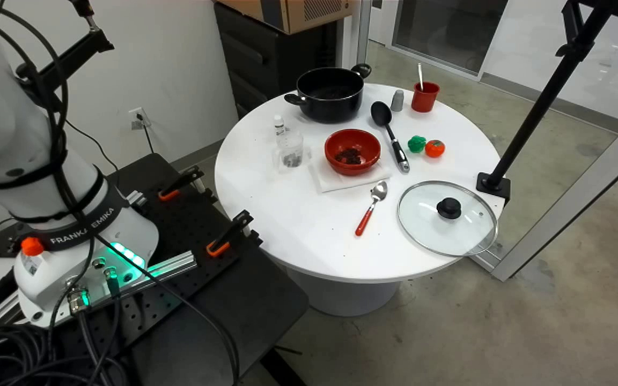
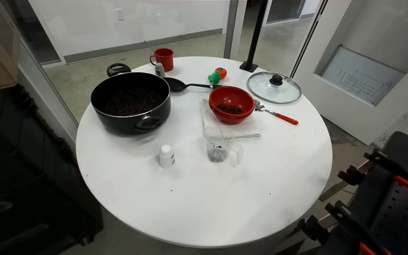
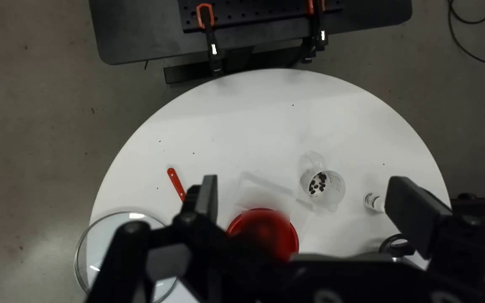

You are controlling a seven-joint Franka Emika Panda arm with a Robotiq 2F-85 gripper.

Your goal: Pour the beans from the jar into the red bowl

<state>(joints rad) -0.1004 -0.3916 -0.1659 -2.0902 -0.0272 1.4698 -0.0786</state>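
Observation:
The clear jar (image 1: 292,143), with a handle, stands upright on the white table in both exterior views (image 2: 221,141). A few dark beans (image 3: 317,184) lie at its bottom in the wrist view. The red bowl (image 1: 343,168) sits beside it on a white napkin, with dark beans inside; it also shows in an exterior view (image 2: 230,119). In the wrist view the red bowl (image 3: 294,242) is partly hidden by the gripper. My gripper (image 3: 305,202) is wide open and empty, high above the table, with the jar (image 3: 334,189) seen between its fingers. Neither exterior view shows the gripper.
A black pot (image 2: 129,122) with dark beans stands near the bowl. A small white bottle (image 2: 166,157) is beside the jar. A black ladle (image 1: 392,136), red-handled spoon (image 1: 365,219), glass lid (image 1: 421,225), red cup (image 1: 425,98), grey shaker (image 1: 397,101), tomato (image 1: 435,148) and black pole (image 1: 534,102) surround them.

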